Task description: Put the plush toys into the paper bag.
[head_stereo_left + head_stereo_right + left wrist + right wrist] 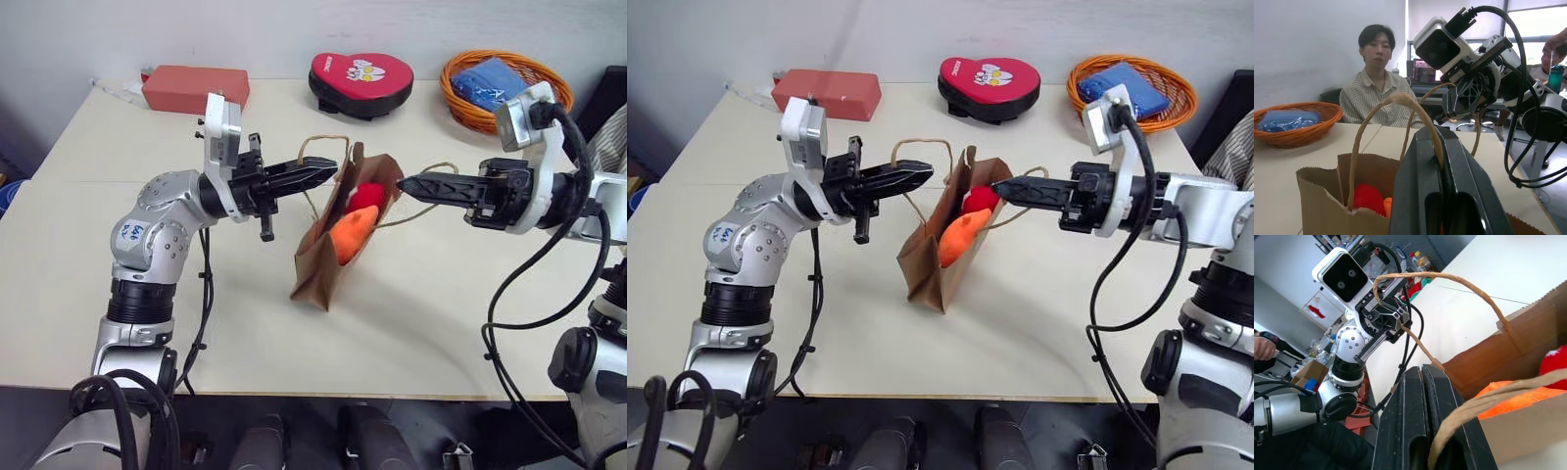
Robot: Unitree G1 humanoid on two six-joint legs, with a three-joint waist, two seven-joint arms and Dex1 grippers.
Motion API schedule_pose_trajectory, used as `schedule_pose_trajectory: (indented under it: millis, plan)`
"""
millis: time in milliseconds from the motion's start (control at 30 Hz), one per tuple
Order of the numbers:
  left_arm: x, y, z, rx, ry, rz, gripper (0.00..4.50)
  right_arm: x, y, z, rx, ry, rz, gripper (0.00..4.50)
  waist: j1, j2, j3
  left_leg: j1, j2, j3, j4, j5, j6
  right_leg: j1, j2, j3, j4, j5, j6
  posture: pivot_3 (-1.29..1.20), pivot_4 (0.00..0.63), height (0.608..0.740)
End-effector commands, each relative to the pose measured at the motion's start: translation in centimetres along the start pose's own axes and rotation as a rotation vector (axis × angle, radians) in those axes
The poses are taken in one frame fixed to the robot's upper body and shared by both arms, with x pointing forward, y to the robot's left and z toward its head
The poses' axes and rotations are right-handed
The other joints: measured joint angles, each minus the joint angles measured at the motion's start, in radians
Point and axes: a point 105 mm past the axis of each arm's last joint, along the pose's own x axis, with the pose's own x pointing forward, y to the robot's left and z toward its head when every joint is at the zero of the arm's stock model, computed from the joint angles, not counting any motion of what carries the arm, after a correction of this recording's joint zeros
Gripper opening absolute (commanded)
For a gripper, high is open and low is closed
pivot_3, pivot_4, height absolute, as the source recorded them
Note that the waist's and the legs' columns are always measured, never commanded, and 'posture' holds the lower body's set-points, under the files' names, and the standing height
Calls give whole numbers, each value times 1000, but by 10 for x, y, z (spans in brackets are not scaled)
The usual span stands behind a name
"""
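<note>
Both my arms raised, tips facing inward: left tool (328,172) clamped tight, right tool (407,184) clamped tight, each pinching a handle loop.

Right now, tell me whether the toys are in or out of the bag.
In. The orange toy and red toy both sit inside the open bag, showing through its mouth.

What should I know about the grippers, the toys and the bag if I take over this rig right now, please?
Left gripper: shut on one bag handle.
Right gripper: shut on the other handle.
Paper bag: on the table, open.
Plush toys: red one and orange one both inside.
Done: toys bagged.
Left: apparently just letting go of the handles.
</note>
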Motion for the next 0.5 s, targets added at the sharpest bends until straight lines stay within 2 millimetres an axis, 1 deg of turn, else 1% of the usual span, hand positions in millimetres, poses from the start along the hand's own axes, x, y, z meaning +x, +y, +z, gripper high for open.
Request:
schedule_pose_trajectory:
  millis: [33, 100, 133, 200, 300, 400, 500]
  plan:
    - [-9, 2, 8, 55, -15, 47, 0, 7, 9, 9, -41, -37, 46, 51, 0, 0, 0, 0, 0, 0, 0, 0, 0, 0, 0, 0, 0, 0, 0, 0, 150, 740]
    - [-12, 0, 6, 40, -8, 58, 0, 14, 5, 7, -52, -62, 33, 51, 0, 0, 0, 0, 0, 0, 0, 0, 0, 0, 0, 0, 0, 0, 0, 0, 150, 740]
    - [-14, -1, 5, 26, -8, 66, 195, 16, 2, 7, -54, -82, 26, 18, 0, 0, 0, 0, 0, 0, 0, 0, 0, 0, 0, 0, 0, 0, 0, 0, 150, 740]
    - [-16, -1, 5, 17, -4, 85, 580, 16, 11, 8, -104, -108, 72, 0, 0, 0, 0, -1, 0, -1, 0, 0, 0, 0, 0, 0, 0, 0, 0, 0, 150, 740]
    - [-22, -3, 7, 9, 10, 99, 1553, 10, 13, 6, -144, -117, 76, 654, 2, 0, 0, -1, 0, -1, 0, 0, 0, 0, 0, -1, -1, 0, 0, 0, 150, 740]
    - [-28, -5, 9, 7, 28, 115, 2492, 3, 10, 8, -184, -136, 42, 1669, 3, 0, 0, -1, 0, -1, 0, 0, 0, 0, 0, -1, -1, 0, 0, 0, 150, 740]
    - [-39, -11, 9, -7, 72, 122, 3450, -11, 12, -6, -213, -53, 47, 2756, 4, 0, 0, -1, 0, -1, 0, 0, 0, 0, 0, -1, -1, 0, 0, 0, 150, 740]
